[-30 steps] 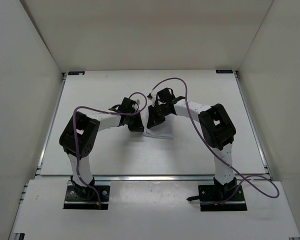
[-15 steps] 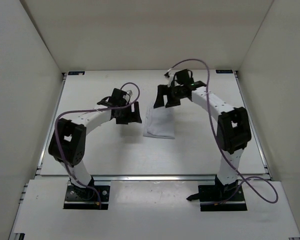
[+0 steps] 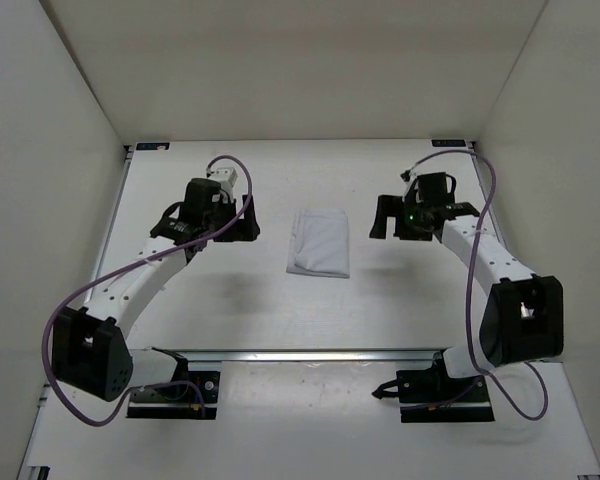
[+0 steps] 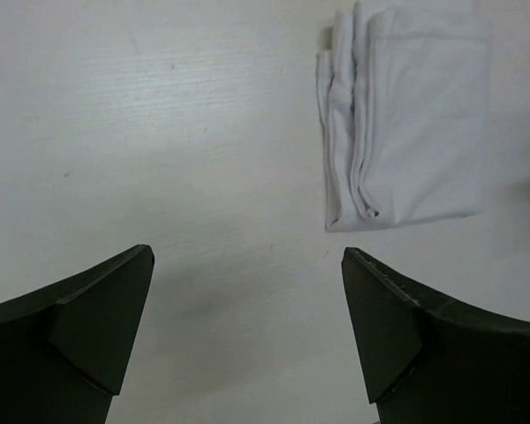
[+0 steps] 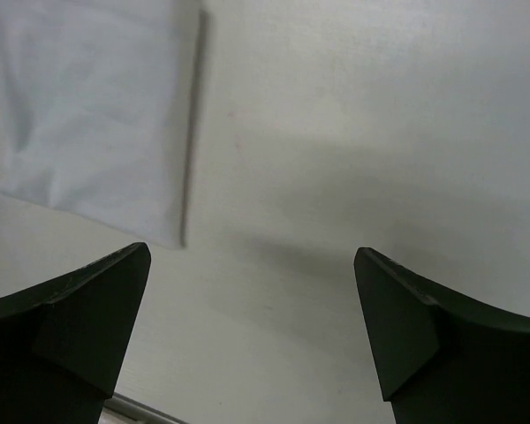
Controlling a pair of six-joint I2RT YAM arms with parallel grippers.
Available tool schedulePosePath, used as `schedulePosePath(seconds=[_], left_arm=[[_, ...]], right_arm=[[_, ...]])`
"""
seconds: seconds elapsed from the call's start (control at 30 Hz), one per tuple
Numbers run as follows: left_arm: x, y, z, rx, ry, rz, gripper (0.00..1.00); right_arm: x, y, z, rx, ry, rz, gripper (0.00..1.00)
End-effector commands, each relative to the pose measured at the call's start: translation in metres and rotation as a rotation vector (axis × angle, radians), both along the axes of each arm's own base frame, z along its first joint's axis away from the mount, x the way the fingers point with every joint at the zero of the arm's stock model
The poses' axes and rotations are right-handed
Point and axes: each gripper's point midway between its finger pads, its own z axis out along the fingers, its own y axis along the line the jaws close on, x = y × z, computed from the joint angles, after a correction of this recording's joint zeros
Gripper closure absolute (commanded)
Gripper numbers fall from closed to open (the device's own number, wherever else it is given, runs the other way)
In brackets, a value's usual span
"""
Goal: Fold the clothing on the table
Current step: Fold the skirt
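We see the folded clothing [image 3: 319, 242] lying flat near the middle of the table [image 3: 230, 300], with an arm on either side of it.
On the left, our left gripper [image 3: 246, 222] sits over bare tabletop with its jaws spread wide and nothing between them, apart from the cloth. The clothing is a neat white rectangle, and the left wrist view shows its stacked layers along one edge. On the right, our right gripper [image 3: 388, 222] is also spread wide and empty, clear of the cloth's right edge.
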Motion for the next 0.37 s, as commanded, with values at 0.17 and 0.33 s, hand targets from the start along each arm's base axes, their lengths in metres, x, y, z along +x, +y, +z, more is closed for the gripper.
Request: schedulePosePath(seconds=[0.17,0.33], left_arm=[[-0.022,0.019,-0.021,0.016,0.021,0.054,0.01],[-0.024,0.019,-0.024,0.016,0.019,0.061,0.01]], right_arm=[[-0.024,-0.016,0.005,0.026,-0.117,-0.041,0.01],[-0.022,-0.020,0.004,0.010,-0.107,-0.047,0.01]])
